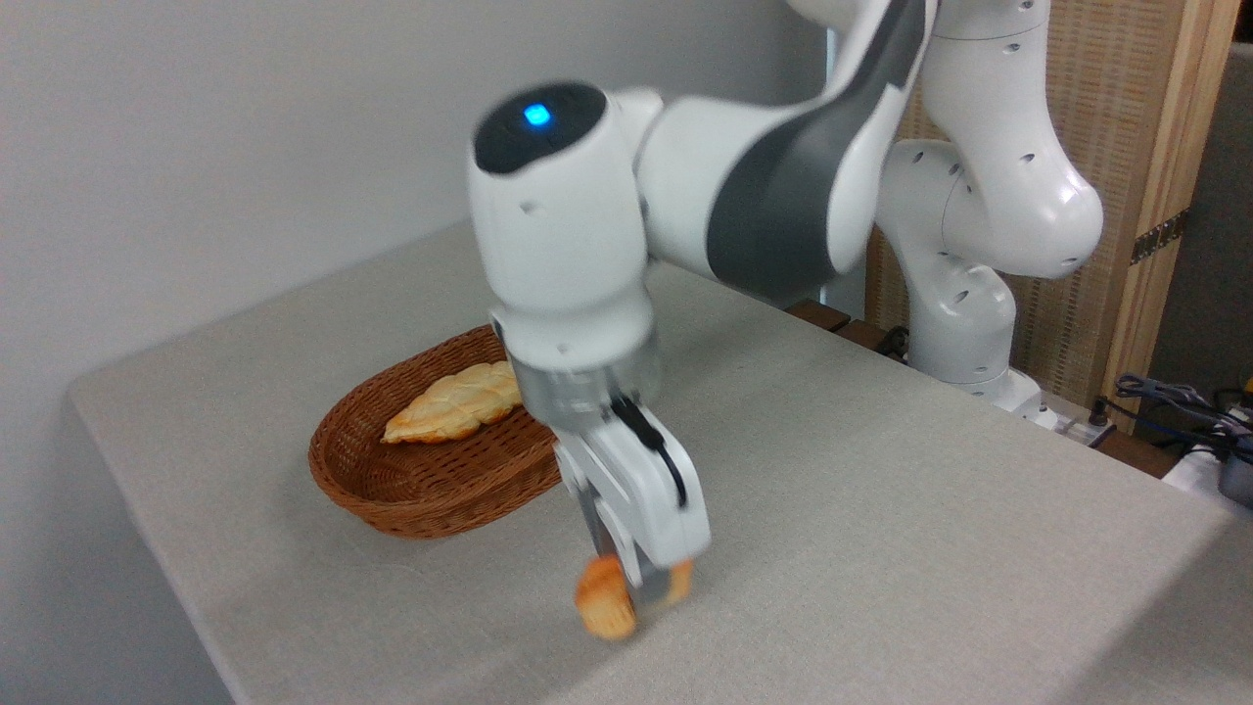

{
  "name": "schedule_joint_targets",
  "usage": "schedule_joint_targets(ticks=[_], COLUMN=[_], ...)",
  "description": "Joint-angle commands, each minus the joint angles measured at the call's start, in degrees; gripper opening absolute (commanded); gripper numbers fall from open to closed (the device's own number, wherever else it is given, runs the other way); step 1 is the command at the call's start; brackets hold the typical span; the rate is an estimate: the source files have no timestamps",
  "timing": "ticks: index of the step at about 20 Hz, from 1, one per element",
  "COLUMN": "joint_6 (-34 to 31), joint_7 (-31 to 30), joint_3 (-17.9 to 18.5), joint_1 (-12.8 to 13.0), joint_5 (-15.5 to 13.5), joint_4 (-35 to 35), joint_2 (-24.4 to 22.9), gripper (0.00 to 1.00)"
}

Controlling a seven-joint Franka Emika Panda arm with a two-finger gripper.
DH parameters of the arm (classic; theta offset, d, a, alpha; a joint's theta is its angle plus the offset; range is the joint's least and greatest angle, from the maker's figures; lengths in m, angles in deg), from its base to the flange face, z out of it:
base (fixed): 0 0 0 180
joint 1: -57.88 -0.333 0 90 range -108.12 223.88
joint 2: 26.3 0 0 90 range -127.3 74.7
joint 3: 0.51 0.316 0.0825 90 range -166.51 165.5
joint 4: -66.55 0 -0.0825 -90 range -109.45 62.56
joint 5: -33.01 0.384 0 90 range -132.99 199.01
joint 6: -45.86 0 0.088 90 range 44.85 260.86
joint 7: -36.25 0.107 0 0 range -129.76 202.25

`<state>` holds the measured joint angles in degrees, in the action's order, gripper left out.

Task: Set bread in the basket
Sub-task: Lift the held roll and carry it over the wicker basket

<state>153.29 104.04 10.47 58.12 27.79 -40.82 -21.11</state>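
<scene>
A pale grey surface [881, 509] carries everything here, and the white arm [773, 186] reaches over it from its base up and to the right of the end effector [634, 592]. Behind that base stands a woven panel in a wooden frame [1126, 147], and a tangle of cables [1175, 401] lies at the far right edge, well apart from the work. The arm is blurred in this view.

The basket [411, 499] sits on the surface to the left of the end effector and a little farther back, its near rim just beside the wrist. Inside it lies a long flat loaf [455, 403], pale and ridged, partly hidden at its right end by the arm's wrist. Nothing stands on the surface between the end effector and the basket.

The bread [602, 605] is pinched between the end effector's fingers [641, 587], which are closed on its sides; orange crust shows on both sides of the near finger. It hangs at the very tip, clear of the surface, outside the basket and to its lower right.
</scene>
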Motion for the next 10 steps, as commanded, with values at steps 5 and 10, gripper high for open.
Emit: schedule_joint_targets(ticks=[5,10], joint_6=[-13.75,-11.91], joint_7=[-14.59,-26.21], joint_3=[-8.06,-20.55], joint_1=[0.20,0.29], joint_5=[-7.61,-6.12], joint_4=[10.87,10.17], joint_2=[-3.78,-3.70], gripper=[0.35,0.65])
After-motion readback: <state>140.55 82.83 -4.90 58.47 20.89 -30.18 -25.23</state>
